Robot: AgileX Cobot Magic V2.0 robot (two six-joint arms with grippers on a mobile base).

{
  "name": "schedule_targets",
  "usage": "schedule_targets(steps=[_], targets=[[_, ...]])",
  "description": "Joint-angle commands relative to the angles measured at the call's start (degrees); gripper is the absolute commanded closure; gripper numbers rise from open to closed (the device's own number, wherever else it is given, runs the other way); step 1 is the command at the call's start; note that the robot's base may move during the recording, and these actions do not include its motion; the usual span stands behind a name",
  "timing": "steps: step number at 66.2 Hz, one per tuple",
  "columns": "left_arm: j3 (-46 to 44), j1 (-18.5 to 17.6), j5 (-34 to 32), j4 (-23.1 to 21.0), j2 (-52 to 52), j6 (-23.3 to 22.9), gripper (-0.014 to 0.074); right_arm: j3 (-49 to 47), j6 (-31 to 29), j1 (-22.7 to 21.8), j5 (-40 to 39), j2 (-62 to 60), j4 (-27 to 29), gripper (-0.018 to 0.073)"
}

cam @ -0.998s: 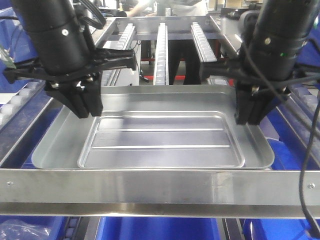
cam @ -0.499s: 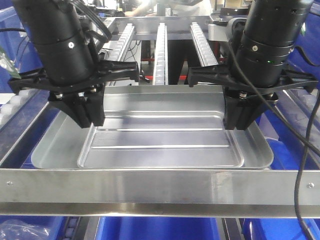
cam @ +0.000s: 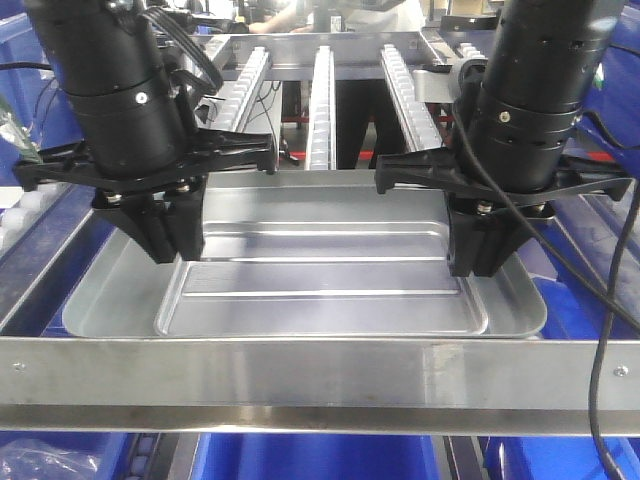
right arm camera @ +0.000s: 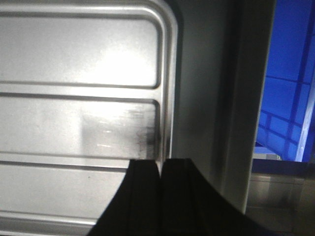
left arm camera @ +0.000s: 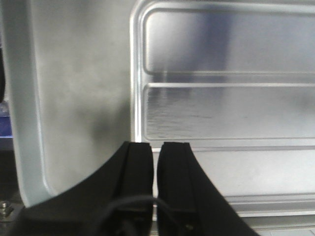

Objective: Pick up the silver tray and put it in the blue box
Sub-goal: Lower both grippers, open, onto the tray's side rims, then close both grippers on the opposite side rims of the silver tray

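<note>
At the left of the front view, the left gripper (cam: 176, 245) stands upright on the left short end of the silver tray (cam: 320, 290). Its wrist view shows the fingers (left arm camera: 138, 157) drawn almost together, with only a thin slit between them, above the tray's rolled rim. I judge them not to be pinching it. The silver tray lies flat inside the larger tray (cam: 105, 290), whose sloping wall rises just left of the fingers. Behind both, roller tracks (cam: 323, 100) run toward the top of the frame.

At the right end, the right gripper (cam: 478, 262) mirrors this. Its fingers are equally close, with the rim running in under them, and it does not look clamped on.

The step in hand is the grasp, and the tray is not yet raised. Both arms should then rise together and evenly so the thin metal stays level and does not twist out of either pinch. The tray should clear the larger tray's walls and the steel rail (cam: 320, 375) along the front before moving sideways.

The space under each fingertip is hidden by the fingers themselves, so the height above the rim is unclear. The blue box (cam: 310, 458) shows only as a strip of blue below the rail, with its opening out of sight. I cannot tell whether the other blue plastic at the frame's right edge belongs to it.
</note>
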Motion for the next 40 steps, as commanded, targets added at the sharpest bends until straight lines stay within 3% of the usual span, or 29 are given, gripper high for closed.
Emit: schedule_targets(steps=[1, 9, 20, 24, 32, 40], targets=[[-1.90, -0.28, -0.71, 0.93, -2.36, -0.08, 0.0584, -1.79, -0.41, -0.08, -1.41, -2.58, -0.20, 0.0397], [-1.90, -0.16, -0.71, 0.93, -2.36, -0.08, 0.0583, -1.79, -0.41, -0.08, -1.17, -2.58, -0.20, 0.0282], [-1.90, 0.61, -1.20, 0.81, -2.36, -0.08, 0.0578, -1.79, -0.41, -0.08, -0.96, -2.58, -0.15, 0.0270], [-1.90, 0.99, -1.52, 0.71, -2.36, -0.08, 0.0527, -1.79, -0.41, -0.08, -1.04, -2.58, 0.22, 0.0270], [-1.99, 0.91, -1.53, 0.57, -2.01, -0.08, 0.0327, -1.79, -0.41, -0.08, -1.61, -2.58, 0.23, 0.0270], [-1.99, 0.91, -1.53, 0.68, -2.01, -0.08, 0.0302, -1.79, -0.41, -0.08, -1.87, -2.56, 0.23, 0.0270]])
